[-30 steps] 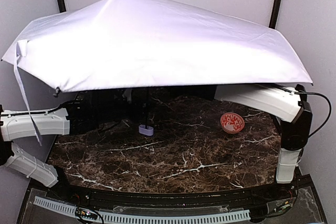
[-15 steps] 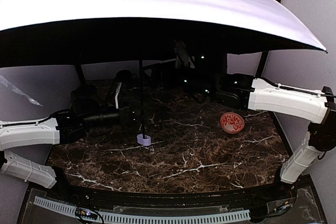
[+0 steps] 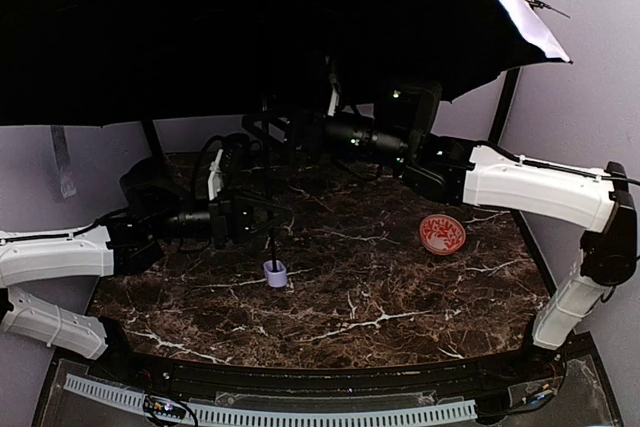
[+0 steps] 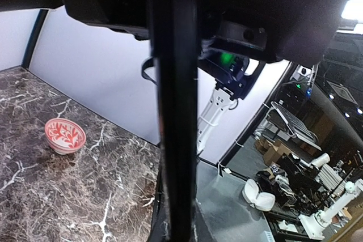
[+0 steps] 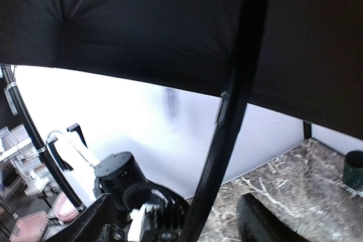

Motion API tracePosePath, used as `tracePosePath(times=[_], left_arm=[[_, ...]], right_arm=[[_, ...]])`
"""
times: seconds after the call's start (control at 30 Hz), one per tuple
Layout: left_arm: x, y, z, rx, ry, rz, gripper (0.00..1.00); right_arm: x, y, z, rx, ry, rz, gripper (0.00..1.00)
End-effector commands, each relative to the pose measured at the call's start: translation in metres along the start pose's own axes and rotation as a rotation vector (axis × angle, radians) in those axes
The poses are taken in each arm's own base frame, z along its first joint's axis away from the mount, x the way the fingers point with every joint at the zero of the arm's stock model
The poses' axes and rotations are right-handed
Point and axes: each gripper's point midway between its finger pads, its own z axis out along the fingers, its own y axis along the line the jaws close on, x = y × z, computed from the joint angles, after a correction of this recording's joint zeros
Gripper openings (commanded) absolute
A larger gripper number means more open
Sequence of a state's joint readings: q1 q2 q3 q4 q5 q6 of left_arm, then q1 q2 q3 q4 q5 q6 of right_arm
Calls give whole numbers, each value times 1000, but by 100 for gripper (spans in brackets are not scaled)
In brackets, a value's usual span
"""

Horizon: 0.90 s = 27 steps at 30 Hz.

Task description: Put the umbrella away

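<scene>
The umbrella (image 3: 250, 27) is fully open. Its black lining spreads above both claws and fills the upper part of the overhead view, with only a strip of pale outer fabric showing at the right edge. By that look the task is barely begun: nothing is collapsed, folded or stowed.

The left claw (image 3: 265, 219) is clenched on the thin black shaft (image 4: 173, 111), which runs straight up through the middle of its wrist view. Directly below this claw, the small lavender handle (image 3: 275, 272) hangs in the air above the worktop (image 3: 380, 297), so the umbrella is held roughly upright with its tip end overhead.

The right claw (image 5: 178, 222) sits higher, close under the canopy. It is released, with its fingers (image 5: 261, 222) spread wide and a black rod passing between them untouched. Whether that rod is the upper shaft or a rib cannot be told.

A red-patterned bowl (image 3: 442, 233) lies on the worktop, well off to the right of the left claw and below the right arm. It plays no part in the task.

What is probably left is nearly everything: freeing the catch near the right claw, drawing the canopy shut, shortening the shaft, and setting the folded umbrella aside. No storage place shows in any view.
</scene>
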<state>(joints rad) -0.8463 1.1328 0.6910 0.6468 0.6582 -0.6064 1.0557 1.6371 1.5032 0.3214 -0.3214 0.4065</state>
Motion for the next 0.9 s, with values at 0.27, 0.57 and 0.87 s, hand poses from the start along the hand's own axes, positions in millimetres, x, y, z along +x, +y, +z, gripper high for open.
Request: tracePosePath(times=[0.27, 0.57, 0.87], left_arm=[[-4, -29, -14, 88, -18, 103, 0], [-14, 22, -12, -212, -23, 77, 43], [-11, 30, -16, -251, -43, 59, 0]], right_arm=[[-33, 10, -1, -57, -131, 48, 5], [-24, -13, 3, 104, -152, 145, 0], [-22, -15, 6, 120, -145, 131, 2]])
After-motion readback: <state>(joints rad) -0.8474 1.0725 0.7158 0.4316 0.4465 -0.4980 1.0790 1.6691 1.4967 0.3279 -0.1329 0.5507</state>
